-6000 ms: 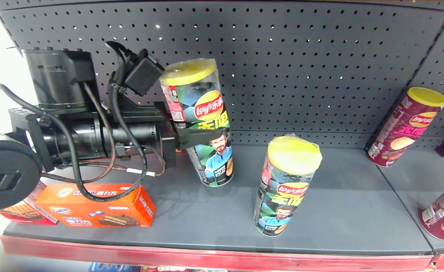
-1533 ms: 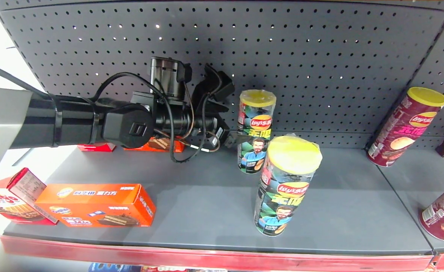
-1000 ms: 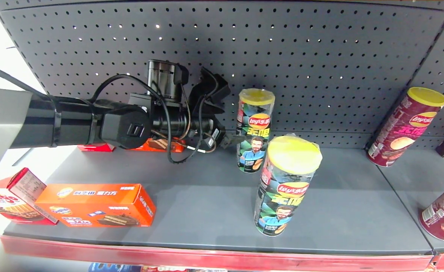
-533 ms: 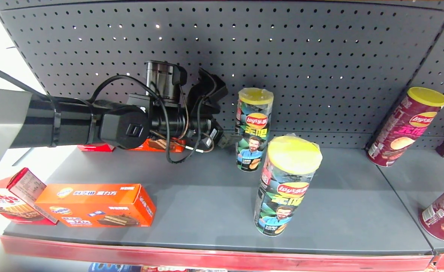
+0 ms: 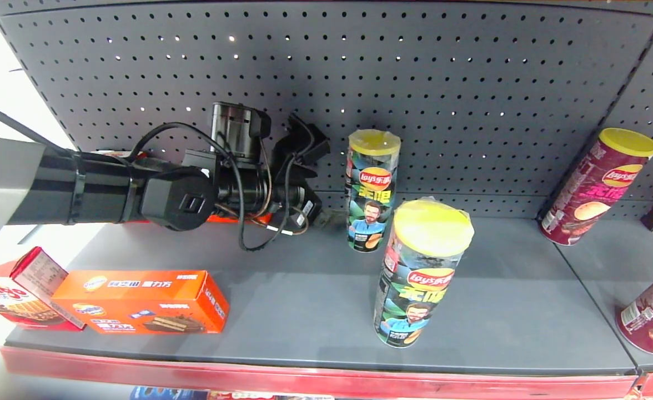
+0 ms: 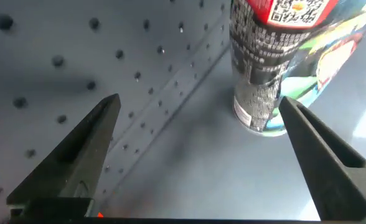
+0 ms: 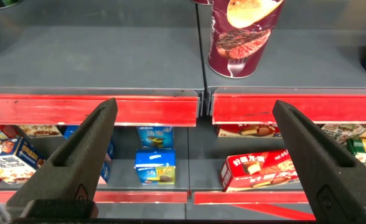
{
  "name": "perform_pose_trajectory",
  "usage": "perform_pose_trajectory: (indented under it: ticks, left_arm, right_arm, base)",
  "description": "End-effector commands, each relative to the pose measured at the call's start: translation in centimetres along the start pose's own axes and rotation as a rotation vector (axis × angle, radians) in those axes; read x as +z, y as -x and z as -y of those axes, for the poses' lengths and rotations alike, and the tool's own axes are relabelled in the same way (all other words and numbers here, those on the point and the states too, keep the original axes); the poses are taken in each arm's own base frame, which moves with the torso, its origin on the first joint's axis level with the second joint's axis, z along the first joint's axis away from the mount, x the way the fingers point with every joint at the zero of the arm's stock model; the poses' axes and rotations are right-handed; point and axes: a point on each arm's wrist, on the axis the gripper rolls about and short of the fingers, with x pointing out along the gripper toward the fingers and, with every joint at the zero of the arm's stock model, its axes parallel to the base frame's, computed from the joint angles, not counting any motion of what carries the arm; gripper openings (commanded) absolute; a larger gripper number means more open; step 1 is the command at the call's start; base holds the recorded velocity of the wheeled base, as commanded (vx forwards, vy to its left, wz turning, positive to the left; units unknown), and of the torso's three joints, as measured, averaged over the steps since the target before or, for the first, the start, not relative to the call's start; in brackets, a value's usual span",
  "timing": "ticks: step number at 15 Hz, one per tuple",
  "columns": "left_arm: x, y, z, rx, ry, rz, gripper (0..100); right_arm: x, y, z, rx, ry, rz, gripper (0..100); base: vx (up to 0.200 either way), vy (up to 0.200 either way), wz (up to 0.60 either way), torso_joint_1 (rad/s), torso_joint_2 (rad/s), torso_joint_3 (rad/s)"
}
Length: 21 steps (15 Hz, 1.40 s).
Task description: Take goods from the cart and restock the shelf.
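Grey steel shelf (image 5: 282, 311): a tall green-and-black chip canister with yellow lid (image 5: 372, 189) stands upright against the pegboard, apparently set at the back to fill the row. Left gripper (image 5: 331, 215) sits just beside it, jaws spread, empty. Right gripper (image 7: 195, 109): jaws spread, empty.

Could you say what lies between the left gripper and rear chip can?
Bare shelf only, from left gripper to rear chip can, in left wrist view.

A round red-and-yellow logo with yellow characters stands on the rear multicoloured yellow-lidded cylindrical can (image 5: 372, 189), which also carries a QR code (image 6: 295, 7), and on the front matching can (image 5: 418, 278); white characters mark the orange cardboard box (image 5: 140, 303).
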Motion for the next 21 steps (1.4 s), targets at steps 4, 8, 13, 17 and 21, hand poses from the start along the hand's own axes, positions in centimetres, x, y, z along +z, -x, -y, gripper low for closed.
perform_pose_trajectory:
  ticks: [4,8,13,17,21]
  left_arm:
    - [-1.6,1.0,-0.9,0.11,-0.009,-0.043,100]
    - [-1.5,0.6,-0.6,0.165,-0.014,-0.068,100]
    - [-0.5,-0.8,0.5,0.203,-0.024,-0.075,100]
    - [0.6,-1.6,2.0,0.195,-0.022,-0.058,100]
    - [0.7,-2.1,2.8,0.18,-0.026,-0.06,100]
  right_arm:
    - [0.0,0.0,0.0,0.0,0.0,-0.001,100]
    - [0.0,0.0,0.0,0.0,0.0,-0.001,100]
    - [0.0,0.0,0.0,0.0,0.0,-0.001,100]
    - [0.0,0.0,0.0,0.0,0.0,-0.001,100]
    - [0.0,0.0,0.0,0.0,0.001,-0.001,100]
  base:
    - [0.0,0.0,0.0,0.0,0.0,0.0]
    - [0.0,0.0,0.0,0.0,0.0,0.0]
    - [0.0,0.0,0.0,0.0,0.0,0.0]
    - [0.0,0.0,0.0,0.0,0.0,0.0]
    - [0.0,0.0,0.0,0.0,0.0,0.0]
